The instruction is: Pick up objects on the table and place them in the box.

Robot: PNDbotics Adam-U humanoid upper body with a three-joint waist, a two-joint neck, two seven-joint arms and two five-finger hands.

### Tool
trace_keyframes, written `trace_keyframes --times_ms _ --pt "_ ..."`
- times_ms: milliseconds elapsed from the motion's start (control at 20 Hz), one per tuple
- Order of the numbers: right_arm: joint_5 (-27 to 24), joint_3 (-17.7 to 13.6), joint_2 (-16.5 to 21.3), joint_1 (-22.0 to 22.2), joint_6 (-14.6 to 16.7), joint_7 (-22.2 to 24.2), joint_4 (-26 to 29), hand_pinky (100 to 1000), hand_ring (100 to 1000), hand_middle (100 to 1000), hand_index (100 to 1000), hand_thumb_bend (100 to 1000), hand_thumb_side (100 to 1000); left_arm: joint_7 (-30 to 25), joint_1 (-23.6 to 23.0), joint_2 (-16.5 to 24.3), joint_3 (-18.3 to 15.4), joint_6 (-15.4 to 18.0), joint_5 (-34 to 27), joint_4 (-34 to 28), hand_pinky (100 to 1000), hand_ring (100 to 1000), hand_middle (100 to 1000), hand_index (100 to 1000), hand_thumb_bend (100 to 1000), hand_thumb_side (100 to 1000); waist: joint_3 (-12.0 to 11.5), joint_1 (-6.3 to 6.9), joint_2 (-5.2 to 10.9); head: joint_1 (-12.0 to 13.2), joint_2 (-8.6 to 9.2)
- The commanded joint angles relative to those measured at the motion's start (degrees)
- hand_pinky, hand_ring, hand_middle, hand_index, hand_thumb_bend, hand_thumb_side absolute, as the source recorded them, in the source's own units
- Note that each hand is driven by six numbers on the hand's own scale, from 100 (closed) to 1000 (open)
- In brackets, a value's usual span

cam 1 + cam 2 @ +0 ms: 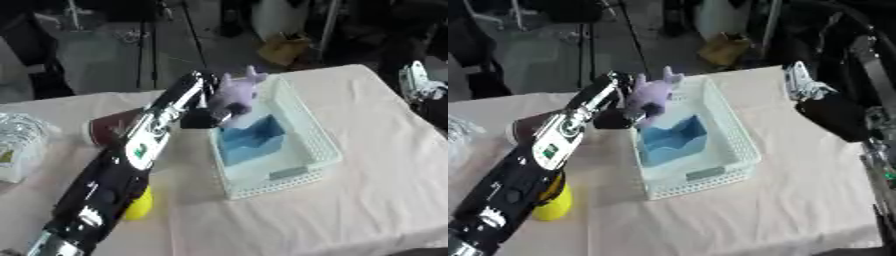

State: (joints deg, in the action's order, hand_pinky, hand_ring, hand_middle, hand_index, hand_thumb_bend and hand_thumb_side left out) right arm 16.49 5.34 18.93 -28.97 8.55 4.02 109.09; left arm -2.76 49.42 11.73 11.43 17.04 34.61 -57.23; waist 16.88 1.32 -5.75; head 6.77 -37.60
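At the far left edge of the frame there is a crinkled clear packet point(17, 142), partly cut off. To the right of it, at the lower left, a yellow round object point(138, 205) lies on the table point(376, 200), half hidden under the left arm. A little higher, a dark red round thing point(109, 127) shows from behind the same arm; I cannot say what it is.

The left arm crosses the picture from the lower left corner up toward the middle. The left hand point(210, 112) is closed on the purple plush toy point(236, 92), with its fingers curled on the lower part of the toy. The toy is in the air, over the far-left corner of the white box point(319, 140), in the upper middle of the frame. It looks soft and light, so I judge it will squash under the fingers and not slip easily. The body is the better place to hold; the thin ears at the top would bend and give little support. It is not fragile, so a drop into the box should do no harm.

Inside the box lies a blue object point(254, 140) toward the left side. The box is a light mesh basket and could slide if the hand pushes its wall.

At the right edge, the right hand point(802, 85) hangs beside the table, well apart from the box. Its fingers appear relaxed and it holds nothing.
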Motion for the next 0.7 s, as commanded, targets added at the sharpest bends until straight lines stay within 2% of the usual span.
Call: trace_keyframes --times_ms 50,100,150,200,250,450,700 --pt "-0.4 -0.3 0.5 -1.0 0.1 0.1 1.1 597 654 803 882 100 438 0.3 1.3 0.6 -0.8 0.2 0.2 -0.3 168 450 509 617 456 477 0.1 -0.22 0.70 -0.1 0.58" --pt "-0.4 -0.3 0.5 -1.0 0.1 0.1 1.1 597 654 803 882 100 439 0.2 1.3 0.6 -0.7 0.4 0.5 -0.2 489 722 764 802 715 648 0.2 -0.20 0.71 -0.1 0.60" --pt "-0.4 -0.2 0.6 -1.0 0.1 0.2 1.1 597 654 803 882 100 439 -0.9 1.4 0.9 -0.1 1.1 2.1 -0.3 582 779 806 830 747 683 0.2 -0.16 0.72 -0.2 0.61" --pt "-0.4 -0.3 0.6 -1.0 0.1 0.2 1.1 597 654 803 882 100 445 -1.7 1.4 0.9 0.0 1.8 3.8 -0.5 711 861 873 874 831 726 0.2 -0.16 0.73 -0.2 0.61" --pt "-0.4 -0.3 0.6 -1.0 0.1 0.2 1.1 597 654 803 882 100 439 -2.0 1.5 1.0 0.0 3.0 5.6 -1.1 766 894 901 888 855 780 0.2 -0.15 0.74 -0.3 0.62" --pt "-0.4 -0.3 0.6 -0.9 0.1 0.1 1.1 597 654 803 882 100 439 -1.9 1.2 0.9 -0.3 5.9 9.6 -1.5 740 897 910 897 823 817 0.2 -0.17 0.74 -0.3 0.64" --pt "-0.4 -0.3 0.7 -0.9 0.1 0.1 1.0 597 654 803 882 100 439 -2.2 1.0 0.9 -0.7 6.8 10.9 -0.7 722 891 907 889 796 823 0.2 -0.26 0.74 -0.4 0.59"
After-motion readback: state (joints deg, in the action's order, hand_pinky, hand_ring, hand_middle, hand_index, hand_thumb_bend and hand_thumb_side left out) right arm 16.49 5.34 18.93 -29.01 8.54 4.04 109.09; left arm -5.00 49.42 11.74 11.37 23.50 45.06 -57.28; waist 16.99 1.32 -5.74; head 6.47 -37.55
